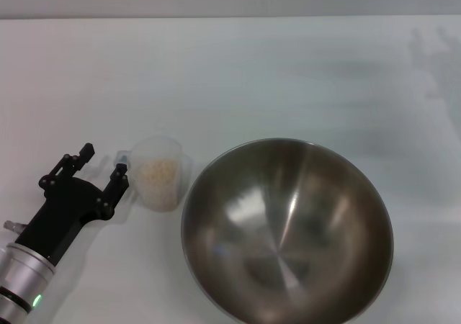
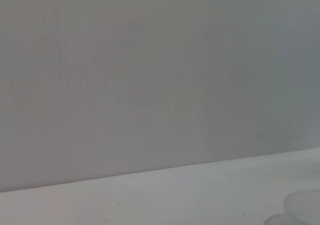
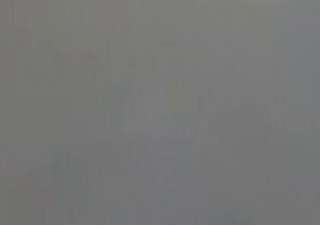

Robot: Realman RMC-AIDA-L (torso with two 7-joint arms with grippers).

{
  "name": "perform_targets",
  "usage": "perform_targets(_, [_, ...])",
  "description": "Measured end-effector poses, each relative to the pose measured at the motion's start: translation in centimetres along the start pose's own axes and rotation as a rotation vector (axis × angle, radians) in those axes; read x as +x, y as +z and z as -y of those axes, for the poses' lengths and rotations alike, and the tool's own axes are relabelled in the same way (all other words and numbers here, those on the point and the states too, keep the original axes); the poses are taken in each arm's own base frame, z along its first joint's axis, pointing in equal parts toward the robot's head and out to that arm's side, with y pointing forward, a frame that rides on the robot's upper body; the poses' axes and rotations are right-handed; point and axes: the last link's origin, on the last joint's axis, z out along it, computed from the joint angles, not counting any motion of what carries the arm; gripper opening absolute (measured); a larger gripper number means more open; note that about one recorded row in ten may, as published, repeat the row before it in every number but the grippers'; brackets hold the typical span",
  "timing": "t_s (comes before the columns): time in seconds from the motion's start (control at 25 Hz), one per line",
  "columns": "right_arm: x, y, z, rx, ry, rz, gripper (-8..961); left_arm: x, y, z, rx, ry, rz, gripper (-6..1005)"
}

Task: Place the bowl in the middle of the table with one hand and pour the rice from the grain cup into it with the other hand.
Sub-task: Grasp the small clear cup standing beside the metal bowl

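**Spotter:** Where's the cup sitting?

**Operator:** The grain cup (image 1: 159,174) stands upright on the table (image 1: 238,72), left of the bowl (image 1: 287,230) and just beside its rim. I can see the rice (image 1: 158,173) heaped inside it. The bowl looks placed already, a bit near my edge, and it is empty.

**Spotter:** And your left side?

**Operator:** My left gripper (image 1: 103,161) is right by the cup, fingers spread wide, holding nothing. One fingertip (image 1: 119,173) is nearly at the cup's handle side; I can't tell whether it touches. The left wrist view gives me only table, wall and a pale blur in the corner, possibly the cup.

**Spotter:** Right arm?

**Operator:** Out of sight in the head view, and its wrist camera shows only flat grey.

**Spotter:** So how do you take it?

**Operator:** I'd shift right so the cup sits squarely between the fingers, then close gently; thin plastic could squash or tip. Lift level, cross the rim, tilt slowly.
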Motion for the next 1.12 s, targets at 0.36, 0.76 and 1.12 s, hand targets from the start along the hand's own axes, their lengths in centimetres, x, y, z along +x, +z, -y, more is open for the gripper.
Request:
perform_targets(0.36, [0.0, 0.2, 0.1, 0.0, -0.003, -0.005, 569, 0.0, 0.0, -0.1, -0.009, -0.007, 0.002, 452])
perform_targets(0.76, [-0.1, 0.3, 0.2, 0.0, -0.006, -0.006, 573, 0.3, 0.5, -0.6, -0.019, -0.014, -0.01, 179])
perform_targets(1.12, [-0.1, 0.2, 0.3, 0.003, -0.007, -0.004, 578, 2.1, 1.6, -0.9, -0.013, 0.1, -0.115, 31])
